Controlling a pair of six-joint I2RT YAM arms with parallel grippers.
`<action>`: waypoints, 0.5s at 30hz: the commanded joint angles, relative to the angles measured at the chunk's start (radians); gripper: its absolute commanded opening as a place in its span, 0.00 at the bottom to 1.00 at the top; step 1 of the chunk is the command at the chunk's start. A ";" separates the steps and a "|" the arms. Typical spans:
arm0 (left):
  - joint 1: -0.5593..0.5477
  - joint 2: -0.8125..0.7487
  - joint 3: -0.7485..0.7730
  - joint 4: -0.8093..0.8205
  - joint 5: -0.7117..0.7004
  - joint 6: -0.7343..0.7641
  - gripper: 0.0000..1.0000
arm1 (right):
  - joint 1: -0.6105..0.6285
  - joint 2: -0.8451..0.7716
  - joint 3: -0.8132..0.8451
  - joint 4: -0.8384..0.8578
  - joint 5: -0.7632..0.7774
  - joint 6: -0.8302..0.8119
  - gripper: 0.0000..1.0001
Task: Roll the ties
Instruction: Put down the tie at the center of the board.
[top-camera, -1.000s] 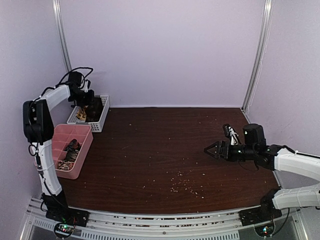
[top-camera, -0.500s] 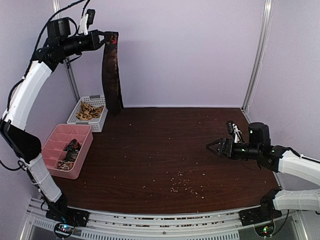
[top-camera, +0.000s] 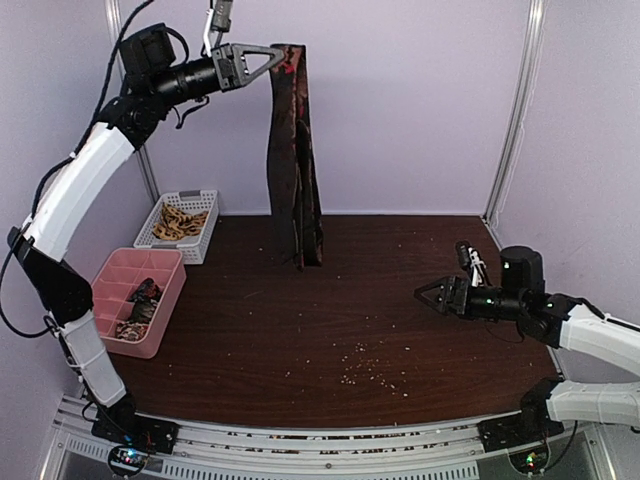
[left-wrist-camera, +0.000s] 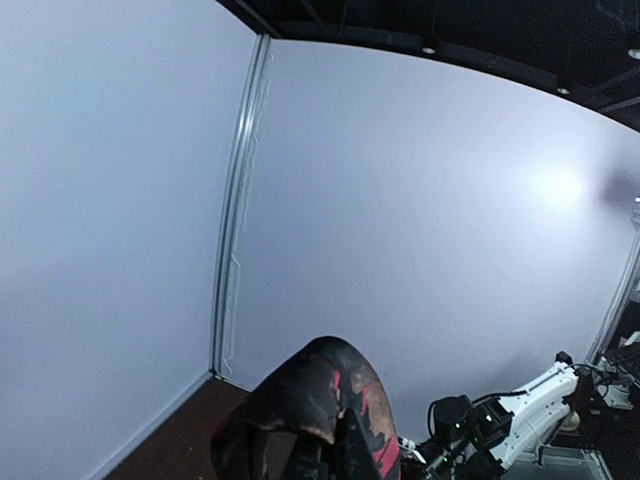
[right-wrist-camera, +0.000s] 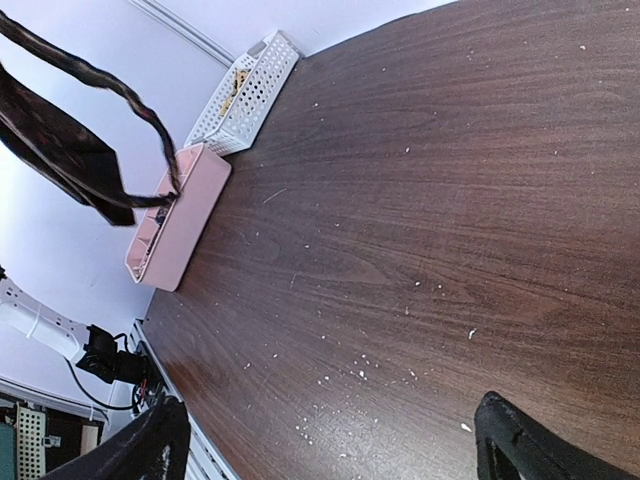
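My left gripper (top-camera: 283, 52) is raised high near the back wall and is shut on a dark brown tie (top-camera: 295, 160) with red marks. The tie is draped over the jaws and hangs down in two strands, its ends well above the table. In the left wrist view the tie (left-wrist-camera: 320, 395) bulges over the fingers. In the right wrist view the tie (right-wrist-camera: 70, 150) hangs at the left. More ties (top-camera: 180, 222) lie in the white basket (top-camera: 205, 240). My right gripper (top-camera: 420, 295) is open and empty, low over the table's right side.
A pink divided tray (top-camera: 165, 295) with rolled ties stands at the left front, next to the white basket; both show in the right wrist view, the tray (right-wrist-camera: 190, 225) and the basket (right-wrist-camera: 250, 95). Pale crumbs (top-camera: 370, 370) are scattered over the dark wood table.
My left arm rose from the white basket with the tie and swung it right toward the table's middle back. The right gripper barely shifted.
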 joint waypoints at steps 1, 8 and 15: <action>-0.064 -0.014 -0.233 -0.047 0.072 0.108 0.00 | -0.005 -0.033 -0.016 -0.010 0.015 -0.014 1.00; -0.196 -0.064 -0.442 -0.239 -0.052 0.358 0.00 | -0.005 -0.003 -0.024 0.004 0.014 -0.023 0.99; -0.159 -0.268 -0.869 -0.155 -0.081 0.417 0.00 | -0.005 -0.002 -0.023 -0.003 0.018 -0.022 1.00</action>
